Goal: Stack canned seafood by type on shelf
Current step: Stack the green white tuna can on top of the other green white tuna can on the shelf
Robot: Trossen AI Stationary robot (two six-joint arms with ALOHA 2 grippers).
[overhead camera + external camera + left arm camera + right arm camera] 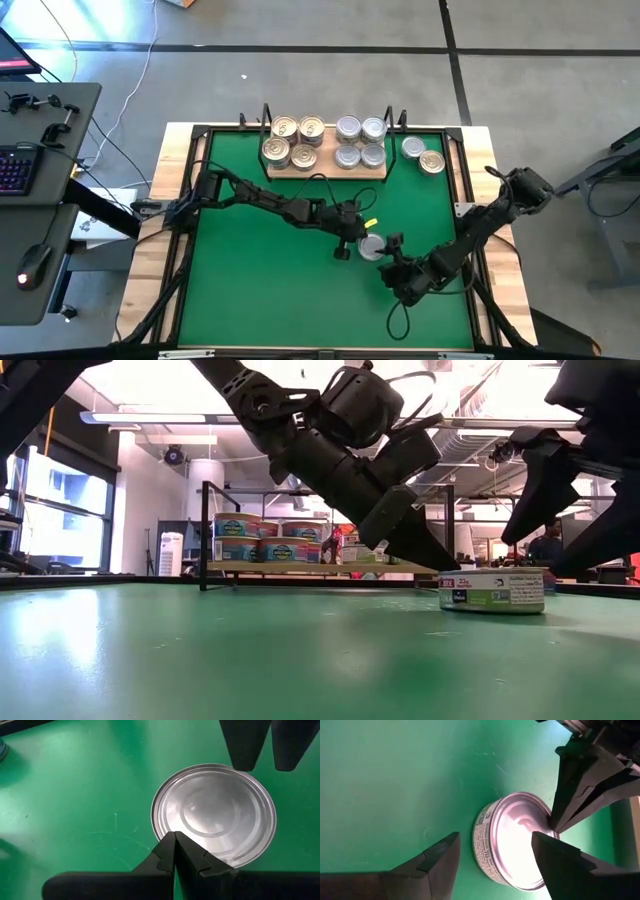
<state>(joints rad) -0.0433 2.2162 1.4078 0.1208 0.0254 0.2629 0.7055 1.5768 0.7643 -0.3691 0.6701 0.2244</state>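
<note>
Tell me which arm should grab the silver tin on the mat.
Right, probably: the right gripper is open with its fingers at one side of the silver tin; the left gripper is shut, tips on its rim.

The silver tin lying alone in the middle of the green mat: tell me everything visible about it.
The silver tin is a low, round, flat metal can with a plain shiny face of pressed concentric rings; no pull tab shows. A printed paper label, partly green, wraps its side. It sits flat on the green mat, apart from the shelf. The left end effector, shut, has its tips at the tin's rim. The right end effector is open, with the tin beside its fingers but not yet between them.
</note>
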